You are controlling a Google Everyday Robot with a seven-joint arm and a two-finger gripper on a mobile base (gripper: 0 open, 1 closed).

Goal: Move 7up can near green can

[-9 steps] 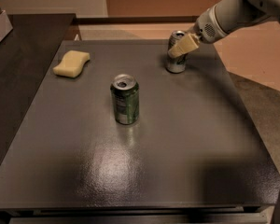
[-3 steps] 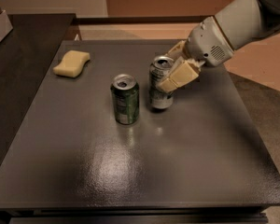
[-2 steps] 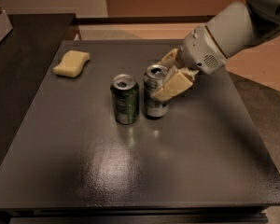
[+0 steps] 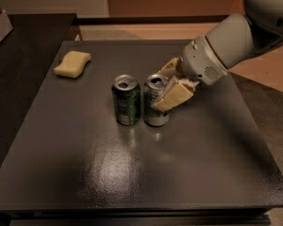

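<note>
Jaws opening around 7up can [image 4: 154, 118]

7up can [image 4: 152, 111] just right of green can [image 4: 126, 102], gripper [image 4: 162, 88] around it

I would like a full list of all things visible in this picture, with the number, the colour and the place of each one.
table: one, dark grey, fills most of the view.
sponge: one, pale yellow, far left part of the table.
green can: one, dark green, upright near the table's middle.
7up can: one, silver-white, upright close beside the green can, on its right in the view.
arm: one, white, comes in from the upper right.
claw: one, cream, opening around the 7up can.
</note>
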